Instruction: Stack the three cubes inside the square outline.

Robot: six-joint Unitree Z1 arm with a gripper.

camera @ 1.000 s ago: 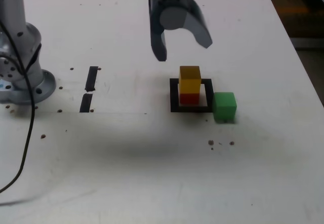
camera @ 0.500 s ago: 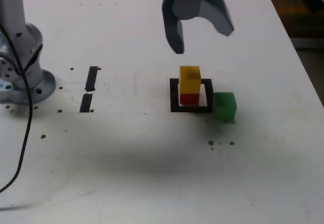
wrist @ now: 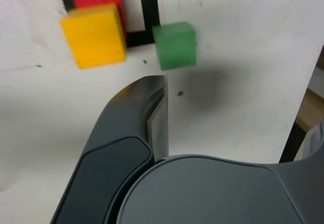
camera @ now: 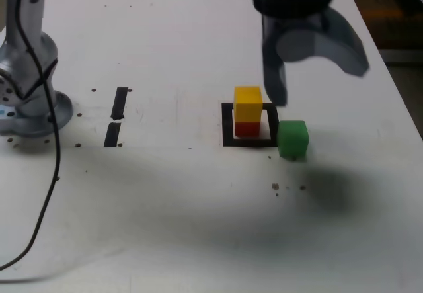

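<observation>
1. The small yellow cube [camera: 248, 103] is sitting on the small red cube [camera: 247, 128] inside the square outline of black tape [camera: 229, 125], which is lying near the middle of the white surface [camera: 198, 207].
2. The small green cube [camera: 293, 139] is resting on the surface just outside the outline's corner, on the exterior view's right, touching or almost touching the tape.
3. The dark grey end effector [camera: 317, 81] is hanging above the green cube with its jaws spread wide and nothing between them.
4. Risk, as I judge it: the finger nearer the stack is hanging close beside the yellow cube, so a descent slightly off line could be knocking the stack over or out of the outline.
5. A loose or skewed grip on the green cube could be tilting it at placement, toppling the stack.
6. No brand, label or writing is showing anywhere.
</observation>
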